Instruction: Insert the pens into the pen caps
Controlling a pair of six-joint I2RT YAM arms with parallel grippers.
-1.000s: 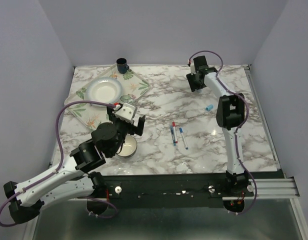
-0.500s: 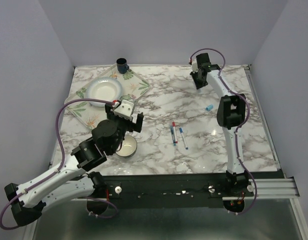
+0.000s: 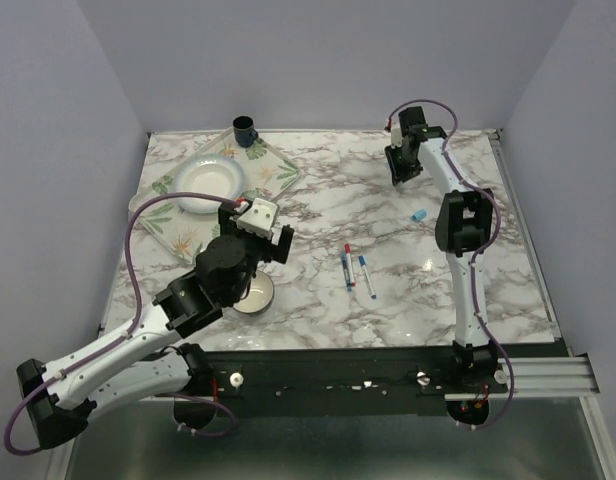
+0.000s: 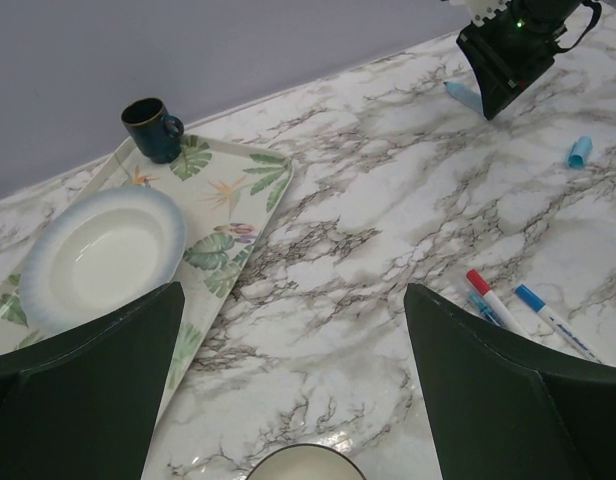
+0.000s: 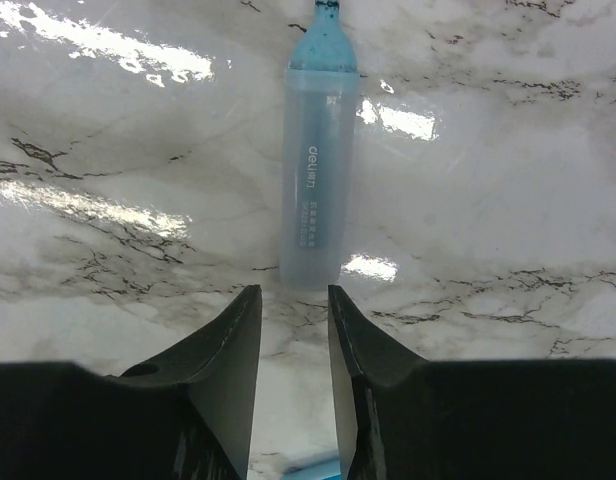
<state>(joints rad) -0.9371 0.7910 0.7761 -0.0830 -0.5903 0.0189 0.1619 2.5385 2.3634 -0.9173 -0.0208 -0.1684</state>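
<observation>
Right wrist view: the light blue pen [image 5: 316, 180] is shown flat on the glossy surface [image 5: 508, 200] just beyond the parted, empty jaws of the right gripper [image 5: 293, 300], and could be rolled away if struck off-centre; the left gripper [image 4: 293, 295] is likewise spread, empty.

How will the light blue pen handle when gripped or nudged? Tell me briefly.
The light blue pen looks like a stiff, round plastic barrel lying flat on the glossy table, so a sideways nudge would probably roll it. It looks light, and its smooth surface might slip in the right gripper.
</observation>
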